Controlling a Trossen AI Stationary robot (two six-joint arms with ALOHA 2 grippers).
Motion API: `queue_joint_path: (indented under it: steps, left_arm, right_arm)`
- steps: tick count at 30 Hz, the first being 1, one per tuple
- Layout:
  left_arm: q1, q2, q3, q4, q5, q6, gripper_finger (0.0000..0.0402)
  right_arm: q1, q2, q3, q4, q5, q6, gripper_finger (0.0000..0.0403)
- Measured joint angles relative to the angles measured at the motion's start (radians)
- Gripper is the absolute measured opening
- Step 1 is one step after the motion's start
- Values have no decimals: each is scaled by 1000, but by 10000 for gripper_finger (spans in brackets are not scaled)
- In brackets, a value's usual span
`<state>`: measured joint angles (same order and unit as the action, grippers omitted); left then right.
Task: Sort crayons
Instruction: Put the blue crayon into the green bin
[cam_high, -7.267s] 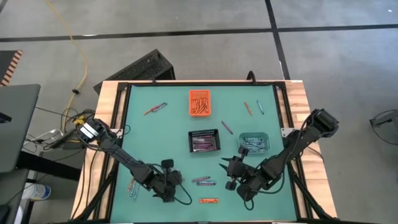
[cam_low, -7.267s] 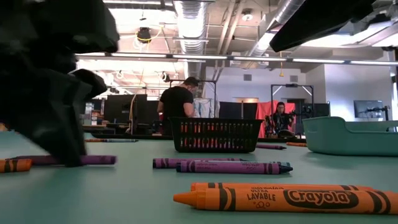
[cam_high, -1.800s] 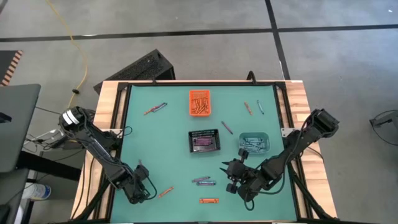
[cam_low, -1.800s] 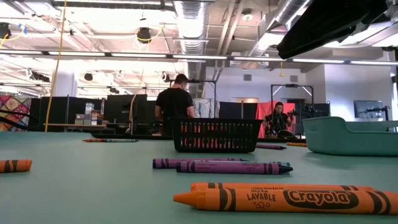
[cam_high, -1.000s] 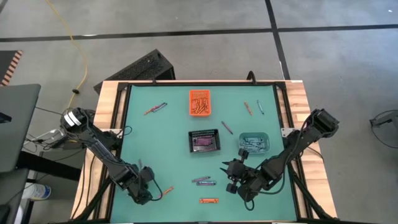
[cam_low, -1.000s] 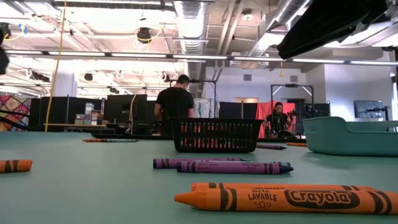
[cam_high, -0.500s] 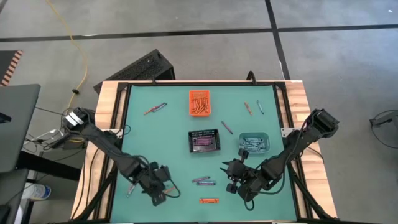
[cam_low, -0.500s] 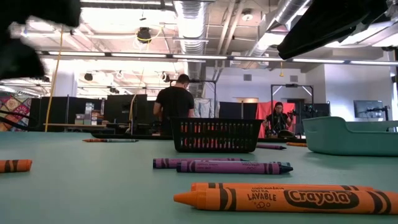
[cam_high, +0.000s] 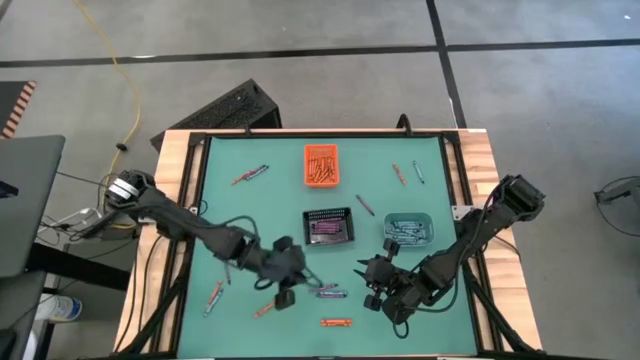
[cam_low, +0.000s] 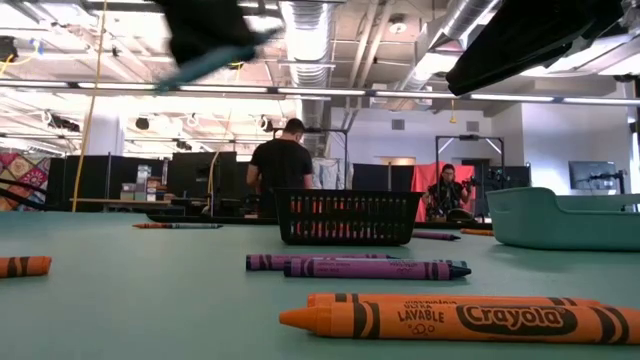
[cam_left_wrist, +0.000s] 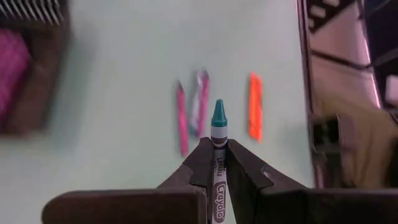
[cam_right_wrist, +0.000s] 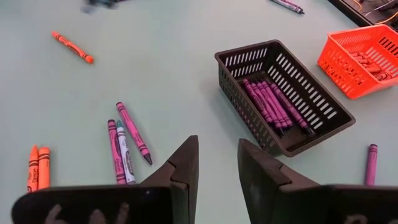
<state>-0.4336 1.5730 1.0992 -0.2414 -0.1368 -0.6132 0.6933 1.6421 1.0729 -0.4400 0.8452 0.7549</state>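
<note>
My left gripper (cam_high: 300, 275) hangs above the table's middle near part, shut on a teal crayon (cam_left_wrist: 218, 121). In the low view it is a blur at the top (cam_low: 212, 38). My right gripper (cam_high: 365, 284) waits open over the table's near right part, nothing between its fingers (cam_right_wrist: 217, 163). Loose crayons lie flat on the green mat: a purple and teal group (cam_high: 328, 291), an orange one (cam_high: 337, 322), two orange ones side by side and a pair (cam_high: 213, 297) near the left edge. My left gripper pinches the teal crayon by its paper-wrapped shaft (cam_left_wrist: 217, 163) between the two fingers (cam_left_wrist: 200, 163). The crayon lies along the fingers, its teal tip (cam_left_wrist: 218, 114) sticking out beyond them. It is lifted clear of the mat, slanting downward with the fingers.
An orange bin (cam_high: 320, 165) stands at the far middle, a black mesh bin (cam_high: 329, 227) with purple crayons in the centre, a teal bin (cam_high: 408, 229) to its right. More crayons lie at the far left (cam_high: 250, 175) and far right (cam_high: 407, 172). People stand in the room behind.
My left gripper has swung from the near left corner toward the table's middle, rising and rolling as it went, with the teal crayon between its shut fingers and clear of the mat. My right gripper has kept still.
</note>
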Motion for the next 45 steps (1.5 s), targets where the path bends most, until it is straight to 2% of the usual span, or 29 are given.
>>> queue_joint_path:
  steps: [6, 12, 15, 17, 20, 26, 31, 34, 39, 45]
  left_arm:
    - [119, 45, -1, 177, 26, 172, 16]
    - [233, 167, 2, 515, 121, 299, 16]
    - [277, 233, 0, 664, 131, 340, 16]
    - [306, 271, 1, 754, 133, 365, 16]
    - [348, 343, 12, 890, 133, 398, 16]
    - [411, 504, 149, 921, 203, 385, 16]
    - [425, 628, 323, 915, 293, 368, 16]
    - [424, 687, 430, 906, 287, 368, 16]
    - [434, 782, 601, 846, 249, 367, 16]
    - [444, 856, 739, 676, 243, 361, 16]
  right_arm:
    - [0, 0, 0, 2, 0, -3, 107]
    - [0, 0, 0, 3, 13, -30, 107]
    - [14, 0, 0, -11, 22, -33, 107]
    - [37, 0, 0, -31, 52, -33, 107]
    - [86, -9, 0, -74, 166, -20, 107]
    - [215, -53, 1, -111, 522, 29, 107]
    - [314, -53, 0, -116, 683, 30, 107]
    - [351, -53, 0, -117, 725, 30, 107]
    - [374, -53, 0, -121, 727, 26, 107]
    - [372, -53, 0, -125, 727, 23, 107]
